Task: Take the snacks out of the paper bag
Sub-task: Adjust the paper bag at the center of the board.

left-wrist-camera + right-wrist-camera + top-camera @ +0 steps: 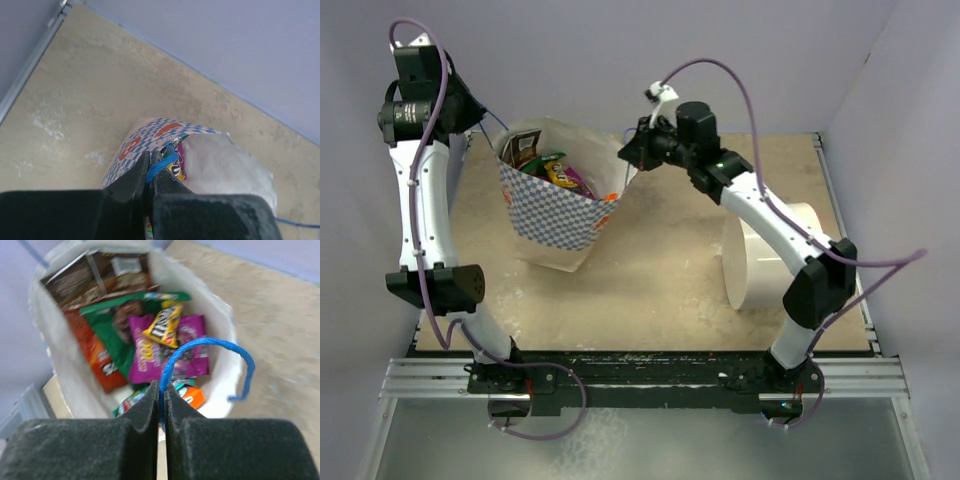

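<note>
Much of the left gripper (151, 156) is hidden in the overhead view behind its own wrist. Its wrist camera shows the two black fingers pressed together on the left handle (163, 164), a thin blue string. That camera sees only a sliver of the contents over the rim. The right gripper (161, 386) is likewise closed tight, pinching the right handle (222, 344), whose loose loop arcs above the opening. The paper bag (555, 215) stands on the table (660, 290) between the two arms, towards the far left, with its mouth spread wide. Its outside is a blue and white check with orange round logos, and the lining is plain white. The snacks (170, 352) are all inside it, leaning upright and overlapping, so each one is partly covered. A brown packet (100, 275) leans against the far wall, with a green packet (107, 335) below it and an orange packet (95, 355) along the side. A yellow packet (162, 325) leans on a glossy purple packet (150, 360). The lowest pieces, teal and orange, are blurred and cut off by the fingers. A plain white cylinder (760, 260) lies on its side on the speckled beige tabletop, partly behind the right arm.
</note>
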Available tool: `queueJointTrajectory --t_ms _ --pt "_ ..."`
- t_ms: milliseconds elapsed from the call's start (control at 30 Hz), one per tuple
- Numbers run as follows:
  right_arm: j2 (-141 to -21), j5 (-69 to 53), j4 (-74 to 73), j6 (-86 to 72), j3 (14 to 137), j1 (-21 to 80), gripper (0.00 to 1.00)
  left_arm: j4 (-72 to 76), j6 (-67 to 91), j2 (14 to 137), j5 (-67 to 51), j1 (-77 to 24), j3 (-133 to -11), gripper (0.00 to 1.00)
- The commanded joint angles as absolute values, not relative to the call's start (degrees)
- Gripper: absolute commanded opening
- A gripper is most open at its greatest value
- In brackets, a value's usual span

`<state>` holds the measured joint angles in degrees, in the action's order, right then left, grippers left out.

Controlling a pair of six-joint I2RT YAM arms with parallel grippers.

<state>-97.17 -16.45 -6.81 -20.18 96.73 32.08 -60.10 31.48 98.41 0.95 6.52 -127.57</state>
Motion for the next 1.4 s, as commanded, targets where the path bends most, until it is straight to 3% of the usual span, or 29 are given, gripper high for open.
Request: queueJointTrajectory --t_ms 0,233,400,533,700,867,1133,1367 --pt "-100.21 -24.37 3.22 -23.89 101.40 38.71 0.06 -53.93 25.01 100.70 3.42 7.68 -138.93 0.00" --pt "-103.81 -27.79 -4.82 -20.46 101.01 48.42 0.09 -50.06 21.77 92.62 -2.36 7.91 -125.13 0.00" --pt "-98.81 -26.05 -6.55 -19.76 91.66 53.03 0.10 -43.75 23.28 81.02 -14.97 7.91 -108.05 0.00" --pt "-95.16 -25.56 -8.44 -20.82 86.86 54.05 0.10 -39.82 28.41 76.01 -23.87 7.87 -101.00 0.00" --pt "-91.26 -18.43 -17.51 -18.44 85.93 53.59 0.18 -38.55 34.23 72.84 -25.06 7.90 -96.54 0.00" --pt "-89.37 -9.54 -26.82 -12.37 90.32 52.66 0.36 -38.66 36.11 71.87 -26.09 7.91 -95.80 0.00" --pt "-82.49 3.04 -28.59 -6.20 92.30 50.15 0.79 -39.90 37.08 71.98 -28.96 7.91 -95.85 0.00" --pt "-78.46 4.82 -15.51 5.33 87.86 50.10 0.85 -42.52 36.10 72.23 -32.30 7.91 -96.78 0.00"
